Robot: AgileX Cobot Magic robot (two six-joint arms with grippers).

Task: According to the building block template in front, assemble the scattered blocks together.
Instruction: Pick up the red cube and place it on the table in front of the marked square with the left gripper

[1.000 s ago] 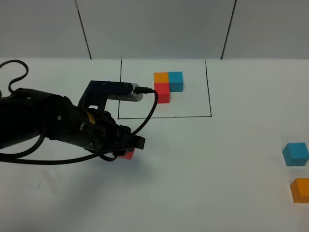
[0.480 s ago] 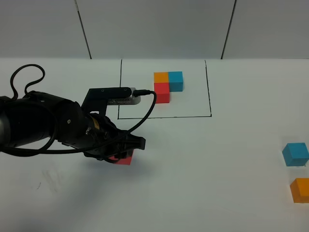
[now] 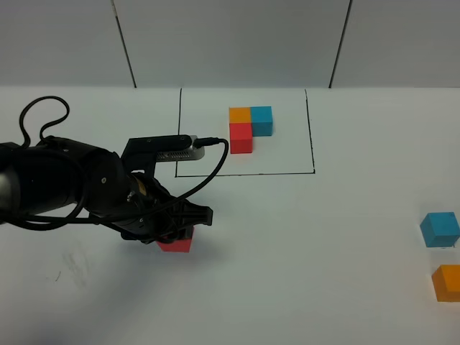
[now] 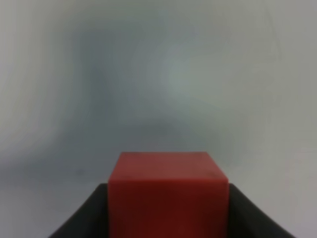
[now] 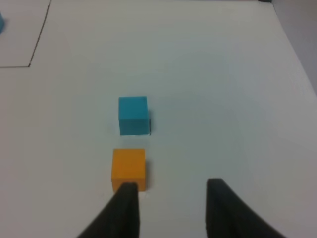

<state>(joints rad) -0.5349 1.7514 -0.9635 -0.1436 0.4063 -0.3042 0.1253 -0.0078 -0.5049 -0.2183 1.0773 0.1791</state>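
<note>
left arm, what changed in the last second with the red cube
The left gripper, shut on the red cube, lowered it toward the table. The template, blue cube and orange cube stayed put.

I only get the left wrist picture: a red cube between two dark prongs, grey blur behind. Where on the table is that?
Observer: The high camera shows the left gripper gripping the red block on the left side of the white table, in front of the black-framed template.
Operator: What is inside that frame?
Observer: An L of three joined cubes: orange and blue side by side, red in front of the orange.
Operator: Any other loose cubes?
Observer: Yes, a blue block and an orange block lie apart at the far right, by the open, empty right gripper.
</note>
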